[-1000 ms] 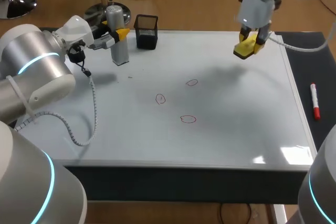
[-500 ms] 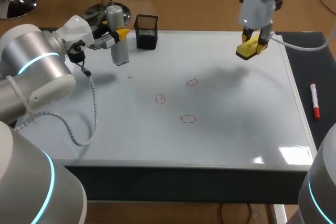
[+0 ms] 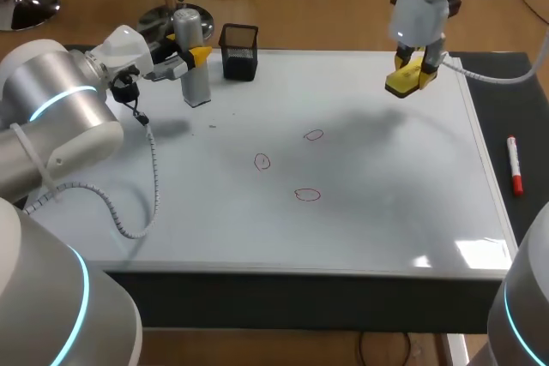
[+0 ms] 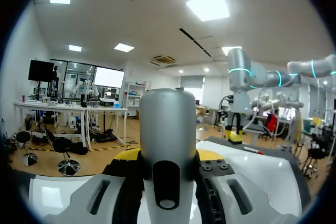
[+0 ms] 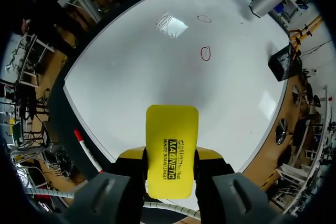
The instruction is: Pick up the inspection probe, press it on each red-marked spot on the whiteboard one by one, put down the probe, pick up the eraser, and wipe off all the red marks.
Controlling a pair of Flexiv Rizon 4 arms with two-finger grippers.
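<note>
Over the whiteboard's (image 3: 386,229) far right corner the right gripper (image 3: 415,66) pinches the eraser (image 3: 401,83), probably staged to wipe the red marks (image 3: 307,195), while the left gripper (image 3: 196,56) clamps the probe (image 3: 196,83) upright, parked far left.

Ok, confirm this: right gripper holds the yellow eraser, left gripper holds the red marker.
Wrong on the left: the left gripper is shut on the grey inspection probe, as the left wrist view shows. The red marker lies beside the whiteboard. The right gripper does hold the yellow eraser.
</note>
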